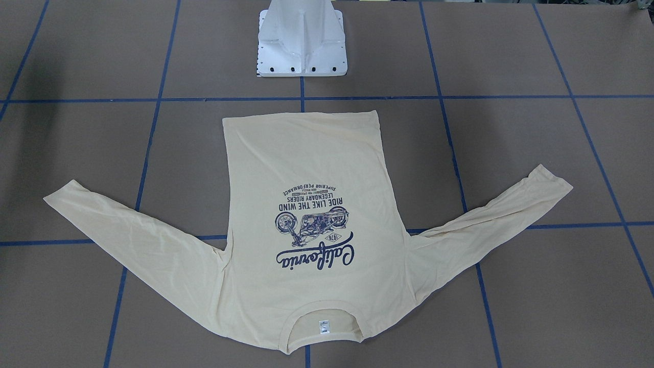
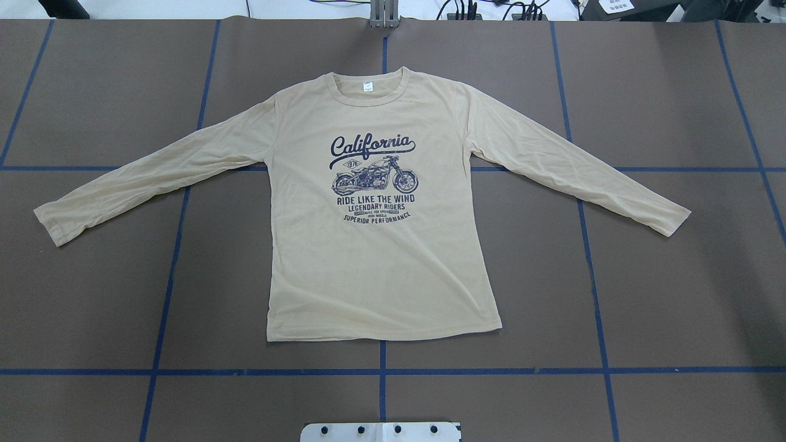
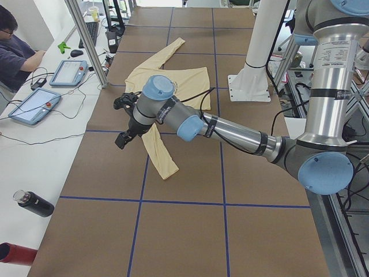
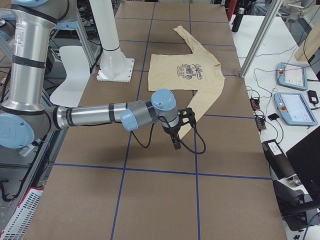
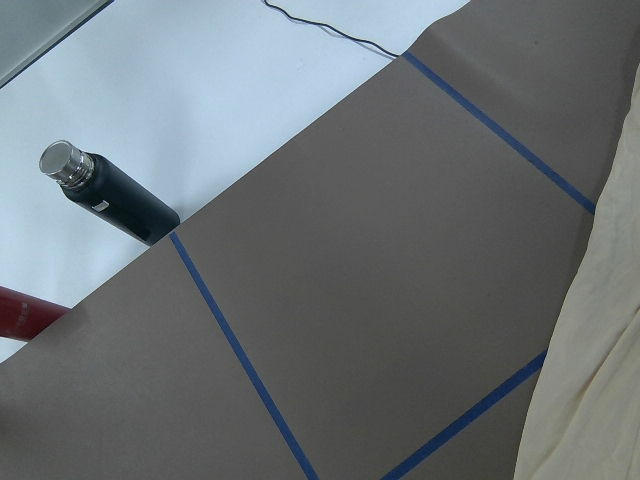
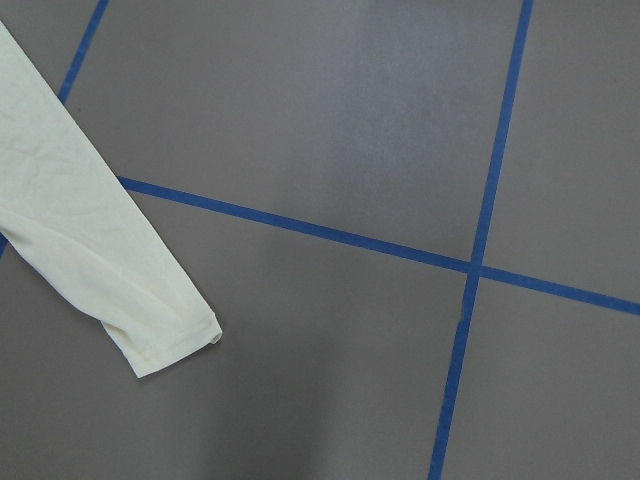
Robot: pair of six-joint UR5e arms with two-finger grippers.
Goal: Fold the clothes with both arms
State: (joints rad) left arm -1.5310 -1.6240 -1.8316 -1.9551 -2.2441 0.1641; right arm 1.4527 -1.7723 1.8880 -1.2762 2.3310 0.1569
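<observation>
one t-shirt (image 2: 381, 264), mid-frame, judged soft, limp; hold at cuffs (image 2: 48, 224); left gripper (image 3: 121, 140), right gripper (image 4: 176, 145): both open

T-shirt (image 2: 374, 258) lies flat, print up; sleeves spread on table (image 2: 675, 294).

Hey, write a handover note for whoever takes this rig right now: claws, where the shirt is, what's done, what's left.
Left claw: above the table by the sleeve on the robot's left, not gripping the shirt; open.
Right claw: the same, by the other sleeve's cuff.
T-shirt: flat, print up, sleeves spread, collar away from the robot.
Done: no fold yet.
Left: every fold.
</observation>
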